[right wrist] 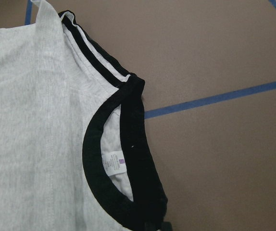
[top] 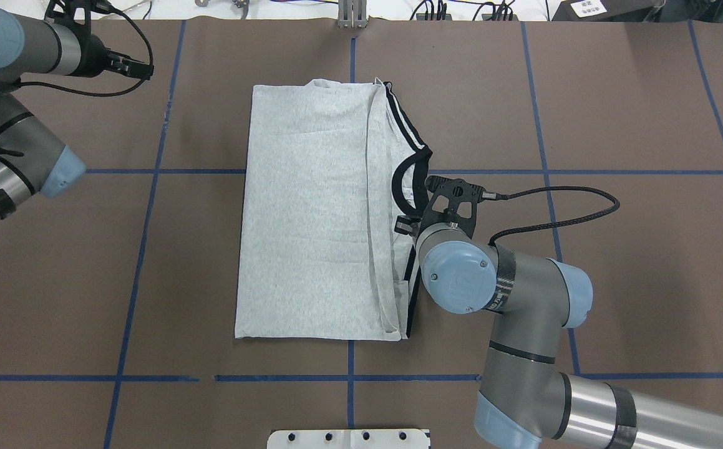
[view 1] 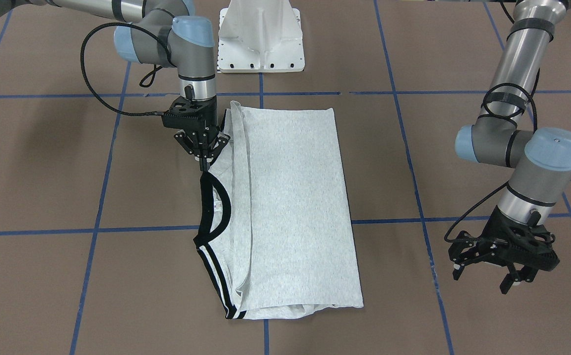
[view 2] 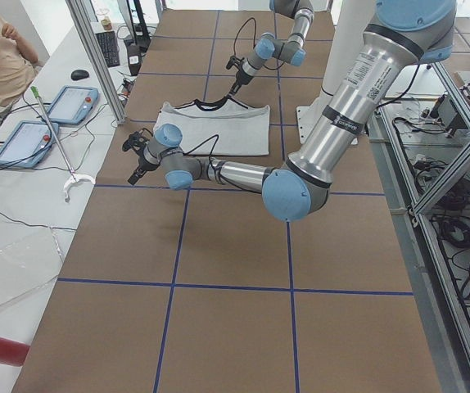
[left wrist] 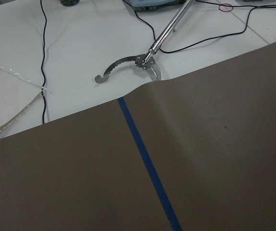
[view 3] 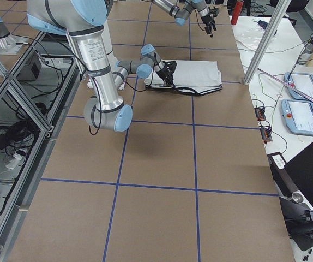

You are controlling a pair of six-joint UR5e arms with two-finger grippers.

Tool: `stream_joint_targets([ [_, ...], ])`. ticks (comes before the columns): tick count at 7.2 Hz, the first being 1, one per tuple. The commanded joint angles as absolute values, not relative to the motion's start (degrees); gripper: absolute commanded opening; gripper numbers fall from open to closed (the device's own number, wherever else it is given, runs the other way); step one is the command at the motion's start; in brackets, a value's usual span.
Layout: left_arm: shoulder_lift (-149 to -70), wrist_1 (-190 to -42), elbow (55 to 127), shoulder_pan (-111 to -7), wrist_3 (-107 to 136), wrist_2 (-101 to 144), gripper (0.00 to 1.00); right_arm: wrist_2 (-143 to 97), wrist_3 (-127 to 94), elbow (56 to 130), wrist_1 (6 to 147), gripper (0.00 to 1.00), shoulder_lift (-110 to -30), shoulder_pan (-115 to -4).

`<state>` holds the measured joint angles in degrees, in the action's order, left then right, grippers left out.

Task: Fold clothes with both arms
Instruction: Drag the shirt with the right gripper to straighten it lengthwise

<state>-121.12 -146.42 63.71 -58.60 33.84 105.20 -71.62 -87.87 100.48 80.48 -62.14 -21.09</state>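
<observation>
The light grey T-shirt (view 1: 290, 197) lies flat on the brown table, folded into a long rectangle with its print hidden. Its black collar (view 1: 211, 207) and striped shoulder trim (view 1: 218, 283) lie along the edge on the robot's right. My right gripper (view 1: 205, 160) points down at the end of the collar nearest the robot's base. Its fingers are shut together on the shirt's edge there. The right wrist view looks down on the collar (right wrist: 138, 144) and grey cloth (right wrist: 27, 120). My left gripper (view 1: 480, 280) hovers open over bare table, well away from the shirt, holding nothing.
The white pedestal (view 1: 260, 39) stands at the robot's side of the table. Blue tape lines (view 1: 98, 217) grid the brown surface. Past the table's far edge lie a metal reach-grabber (left wrist: 143, 60), cables and teach pendants (view 2: 71, 102). A person (view 2: 2, 57) sits there.
</observation>
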Motion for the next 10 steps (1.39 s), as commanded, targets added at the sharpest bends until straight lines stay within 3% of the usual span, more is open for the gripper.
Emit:
stream_joint_targets([
  [1,-121.11,-146.43,63.63,-58.45,33.84,105.21,1.00,-71.63,-85.17,100.28,80.51,0.00,-62.14,-21.71],
  [2,-121.11,-146.43,63.63,-58.36,33.84,105.21,1.00,-71.46,-85.60,99.94,80.51,0.99,-62.05,-21.36],
  [6,-121.03,-146.43,63.63,-58.36,33.84,105.21,1.00,-77.51,-82.10,99.84,88.03,1.00,-54.08,-22.15],
  [10,-121.03,-146.43,63.63,-58.36,33.93,105.21,1.00,-86.66,-72.00,90.97,94.12,1.00,-48.86,-18.73],
])
